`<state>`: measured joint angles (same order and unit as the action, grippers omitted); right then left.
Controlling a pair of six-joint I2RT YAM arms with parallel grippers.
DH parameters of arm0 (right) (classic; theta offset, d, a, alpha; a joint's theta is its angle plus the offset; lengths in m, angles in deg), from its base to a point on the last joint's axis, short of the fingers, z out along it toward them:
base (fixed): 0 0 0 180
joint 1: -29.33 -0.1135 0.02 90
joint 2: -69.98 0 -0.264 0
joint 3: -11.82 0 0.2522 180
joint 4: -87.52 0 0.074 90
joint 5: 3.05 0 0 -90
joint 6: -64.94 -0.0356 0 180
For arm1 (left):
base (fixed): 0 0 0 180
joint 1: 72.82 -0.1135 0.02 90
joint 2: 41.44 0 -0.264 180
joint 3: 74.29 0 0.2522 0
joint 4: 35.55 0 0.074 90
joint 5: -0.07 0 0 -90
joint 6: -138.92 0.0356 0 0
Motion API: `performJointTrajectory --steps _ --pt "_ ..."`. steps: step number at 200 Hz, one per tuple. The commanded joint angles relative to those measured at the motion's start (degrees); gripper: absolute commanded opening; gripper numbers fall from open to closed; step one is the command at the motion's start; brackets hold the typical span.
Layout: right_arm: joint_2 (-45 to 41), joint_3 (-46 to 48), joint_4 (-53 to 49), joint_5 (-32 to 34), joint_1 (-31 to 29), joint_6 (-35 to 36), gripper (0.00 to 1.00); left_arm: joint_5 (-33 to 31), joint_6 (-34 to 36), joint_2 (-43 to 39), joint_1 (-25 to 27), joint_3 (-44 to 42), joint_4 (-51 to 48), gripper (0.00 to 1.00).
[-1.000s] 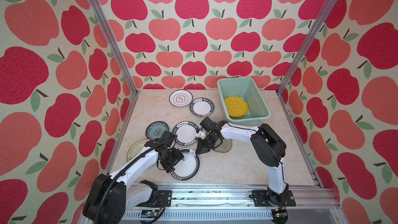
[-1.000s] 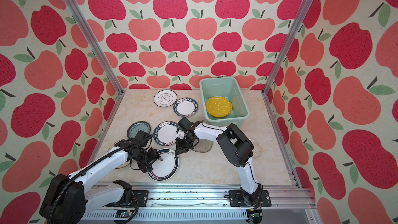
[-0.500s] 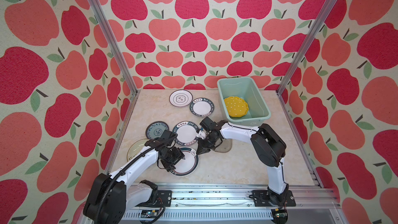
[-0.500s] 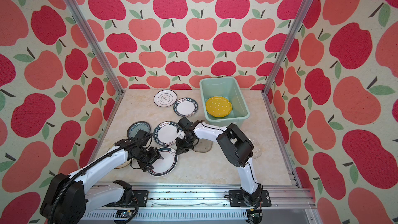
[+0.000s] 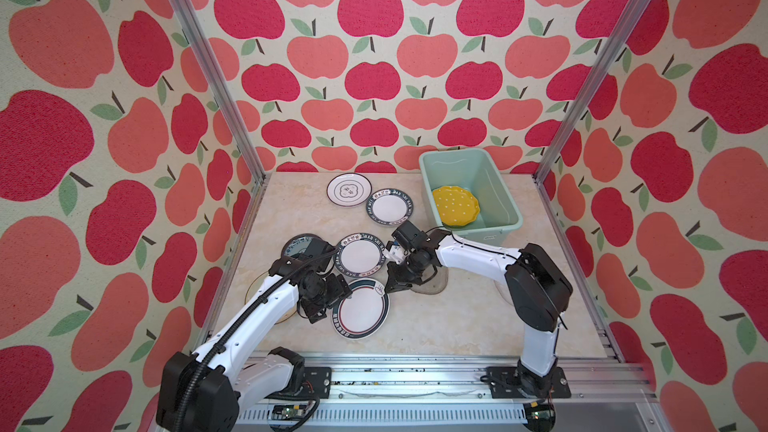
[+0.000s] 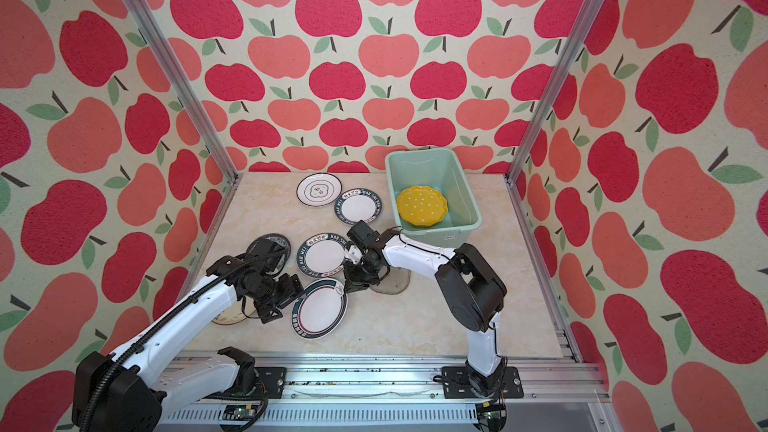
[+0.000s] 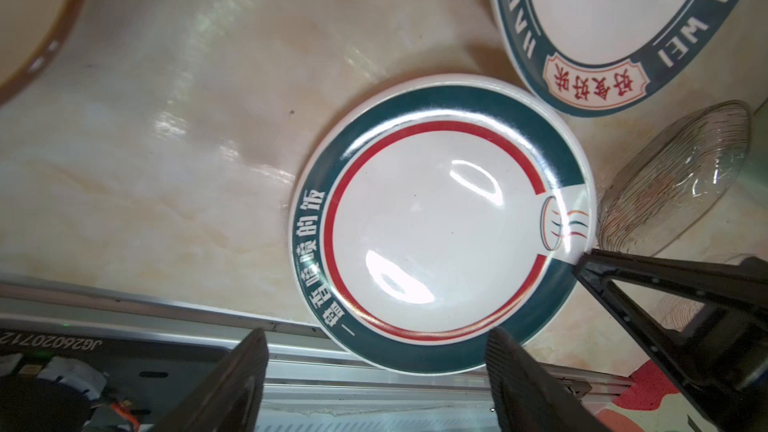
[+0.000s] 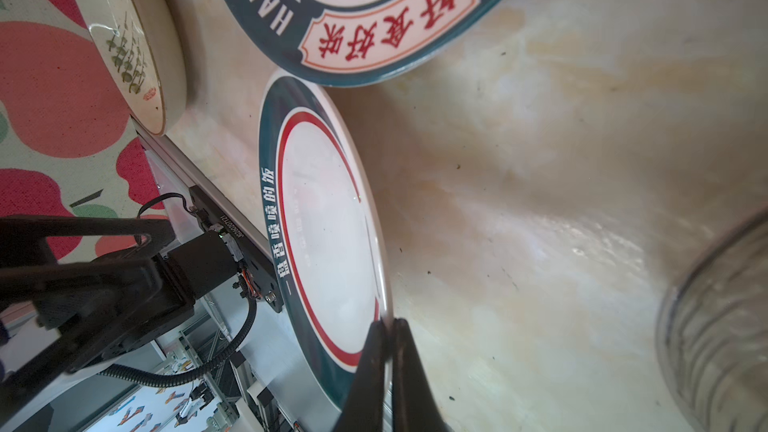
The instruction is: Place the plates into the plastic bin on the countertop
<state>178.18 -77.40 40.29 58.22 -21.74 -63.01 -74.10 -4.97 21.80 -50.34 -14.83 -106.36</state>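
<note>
Fingers of the right tool (image 8: 386, 326) pressed together on the rim of a round white plate with a dark green border and a red ring (image 8: 328, 243), at the edge beside its small cup drawing. Seen in both top views near the front of the beige marble-patterned tabletop (image 5: 436, 326), between the two arms, with the right tool at its far edge. Left tool (image 7: 374, 334) spread wide, black fingers (image 7: 232, 371) either side of the plate's opposite edge; touching or not, cannot tell.

Just behind, a white plate with a dark lettered rim (image 5: 359, 254). Beside that, under the right arm, a clear ribbed glass plate (image 5: 432, 284). Farther back, a second lettered-rim plate (image 5: 390, 207) and a white plate with a thin dark outline (image 5: 348, 189). Under the left arm, a dark blue-patterned plate (image 5: 297, 243) and a cream plate with a green sprig (image 8: 137, 35), both partly hidden in the top views.

At the back right, a pale mint-green rectangular plastic bin (image 5: 494, 184), with a yellow scalloped plate with white dots (image 5: 456, 205) lying in its near end.
</note>
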Motion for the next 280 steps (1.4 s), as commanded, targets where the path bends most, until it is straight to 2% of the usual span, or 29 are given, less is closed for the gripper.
performJointTrajectory --steps 1,42,90,157,222,251,280 --pt "-2.1 2.7 -1.4 0.4 1.5 -1.9 0.0 -1.0 0.7 0.0 -0.2 -3.5 -2.2 0.85" --pt "-2.0 3.7 -1.0 -0.2 2.1 -2.4 0.0 2.6 -1.1 2.6 -0.2 -9.1 5.9 0.84" --pt "-1.5 4.2 -0.1 -1.2 2.4 -2.7 0.0 5.5 -2.1 6.7 0.2 -11.7 14.1 0.78" --pt "-0.2 3.8 1.0 -3.2 2.3 -3.0 0.01 6.5 -2.8 8.7 0.6 -12.3 17.9 0.52" --pt "0.4 2.9 0.2 -3.3 1.9 -2.9 0.02 4.3 -3.4 3.5 0.5 -12.6 15.5 0.28" --pt "0.6 2.1 -1.1 -2.8 1.4 -2.5 0.04 3.7 -3.7 1.2 0.5 -12.6 14.6 0.2" --pt "0.6 1.5 -2.1 -2.3 1.1 -2.4 0.09 3.1 -4.5 -0.7 0.4 -12.7 13.6 0.17"
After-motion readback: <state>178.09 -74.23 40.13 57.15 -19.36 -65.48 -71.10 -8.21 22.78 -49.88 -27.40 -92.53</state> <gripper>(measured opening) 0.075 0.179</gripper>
